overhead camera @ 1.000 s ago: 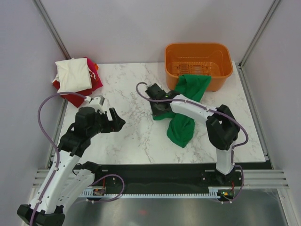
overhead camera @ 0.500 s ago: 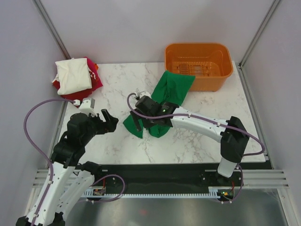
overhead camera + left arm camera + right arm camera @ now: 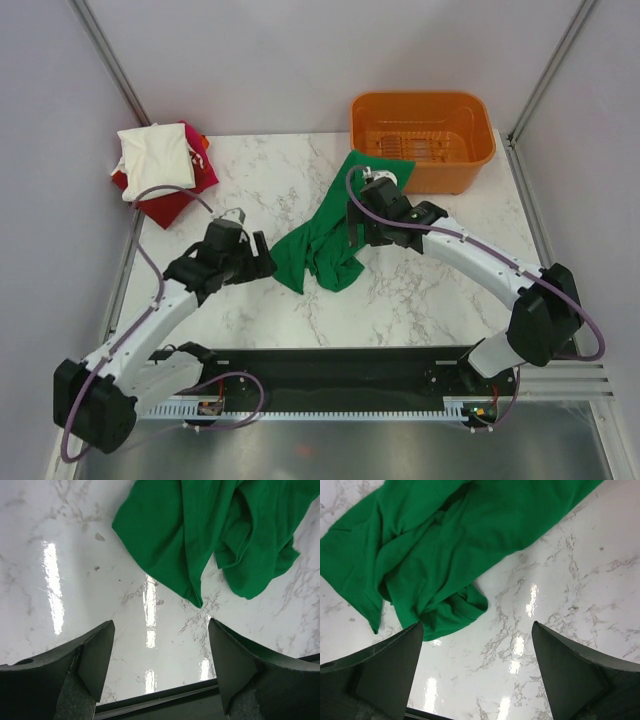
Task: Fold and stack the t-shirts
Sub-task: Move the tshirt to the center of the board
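Green t-shirt point(image 3: 322, 245) lies rumpled, long axis near-left to far-right; left gripper point(image 3: 262, 267) beside its near end, right gripper point(image 3: 357, 228) over mid-length, both jaws apart, empty.

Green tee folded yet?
Not folded: green tee lies bunched and wrinkled in a loose strip on the table, one end by the basket.

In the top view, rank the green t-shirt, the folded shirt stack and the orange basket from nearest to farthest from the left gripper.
Measured from the left gripper:
1. green t-shirt, just to its right, mid-table.
2. folded shirt stack, at the far-left corner.
3. orange basket, at the far-right corner.
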Controlling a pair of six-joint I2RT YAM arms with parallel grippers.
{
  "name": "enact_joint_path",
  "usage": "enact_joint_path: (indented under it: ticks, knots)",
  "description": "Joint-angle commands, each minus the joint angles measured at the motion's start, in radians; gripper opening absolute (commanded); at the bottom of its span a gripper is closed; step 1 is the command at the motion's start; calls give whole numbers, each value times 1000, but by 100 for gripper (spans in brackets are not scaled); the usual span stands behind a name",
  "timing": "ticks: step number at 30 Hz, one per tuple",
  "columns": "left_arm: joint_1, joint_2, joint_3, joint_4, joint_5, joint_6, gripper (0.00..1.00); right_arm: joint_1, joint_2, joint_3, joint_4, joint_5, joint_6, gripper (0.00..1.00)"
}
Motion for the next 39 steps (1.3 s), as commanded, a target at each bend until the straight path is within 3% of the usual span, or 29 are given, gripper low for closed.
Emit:
enact_joint_path:
  ticks: [1,7,16,22,23,24,28,33,36,39]
  knots:
    - [-79,110,-24,124,-25,-98,82,-25,7,-25,34,-47,-52,98]
    - [-171,315,-16,262,-16,-137,85,-75,-29,-92,59,-96,-81,98]
    - [-263,520,65,288,-57,-134,84,-126,-57,-167,91,-136,-98,98]
    - [-270,572,76,293,-83,-129,51,-152,-74,-184,92,-146,-116,98]
    - [-270,575,79,293,-85,-118,24,-155,-72,-190,94,-151,-119,98]
    - [-270,574,90,290,-89,-112,4,-155,-71,-192,102,-168,-122,98]
    - [-270,504,134,206,-97,-95,2,-145,-65,-219,186,-336,-107,97]
    - [-268,204,299,-37,-190,-37,2,-92,-39,-198,206,-335,-102,97]
    - [-254,80,451,-250,-423,24,2,-91,-43,-183,206,-317,-90,97]
    - [-158,10,536,-405,-529,73,2,-91,-51,-164,206,-303,-79,97]
